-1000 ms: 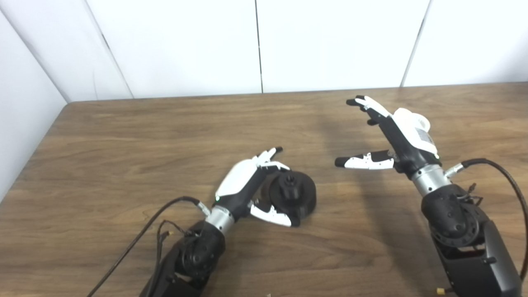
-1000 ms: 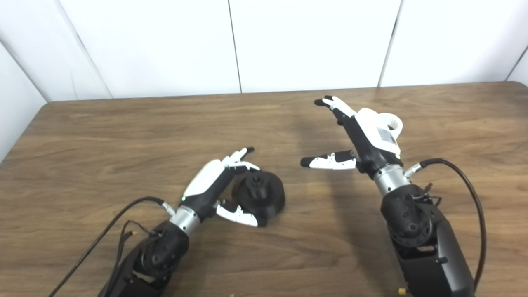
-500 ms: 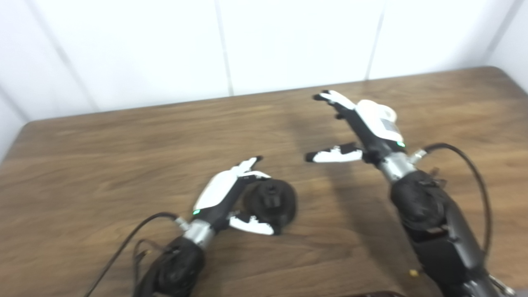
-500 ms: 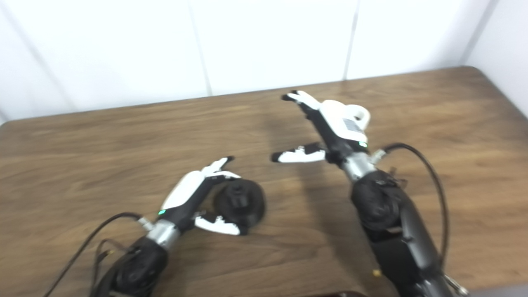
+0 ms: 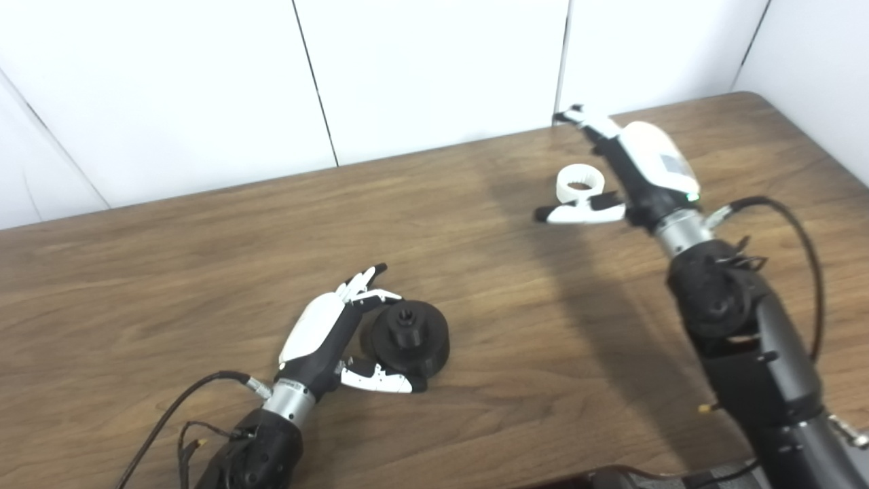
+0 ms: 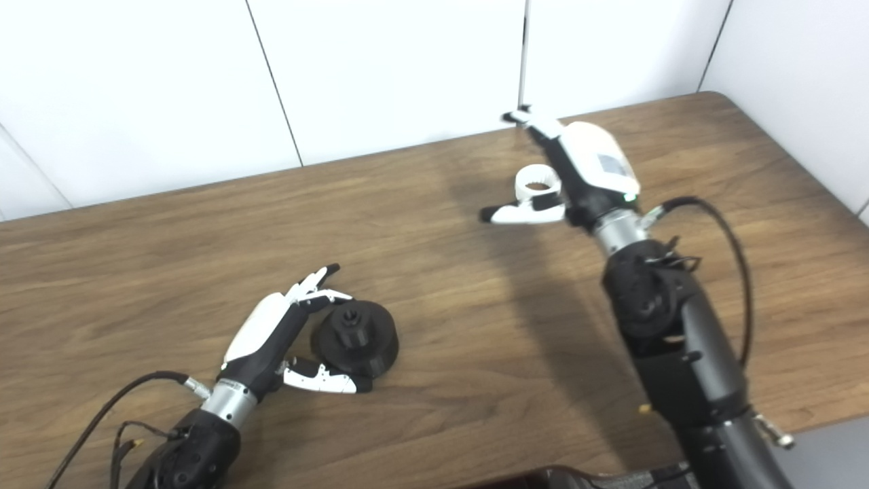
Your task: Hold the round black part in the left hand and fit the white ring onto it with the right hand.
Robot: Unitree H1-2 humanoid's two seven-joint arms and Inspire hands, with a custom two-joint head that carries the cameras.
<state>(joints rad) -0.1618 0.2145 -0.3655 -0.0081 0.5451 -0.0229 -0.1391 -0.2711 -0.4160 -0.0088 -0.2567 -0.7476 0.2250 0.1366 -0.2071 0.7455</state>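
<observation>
Partly hidden by the spread right robot hand [image 5: 635,170], white ring [image 5: 579,182]; left robot hand [image 5: 333,333] loosely cups black part [image 5: 407,336], unclenched.

The left arm enters from the lower left, forearm angled up and to the right, wrist low near the surface. The left hand [image 5: 333,339] is spread, fingers [image 5: 360,280] extended forward and the thumb [image 5: 380,382] splayed to the right (the black part is loosely cupped between them). The right arm rises from the lower right, forearm leaning up and to the left. The right hand [image 5: 628,173] is raised and spread, fingers pointing away toward the far edge, thumb [image 5: 577,214] projecting left, holding nothing.
</observation>
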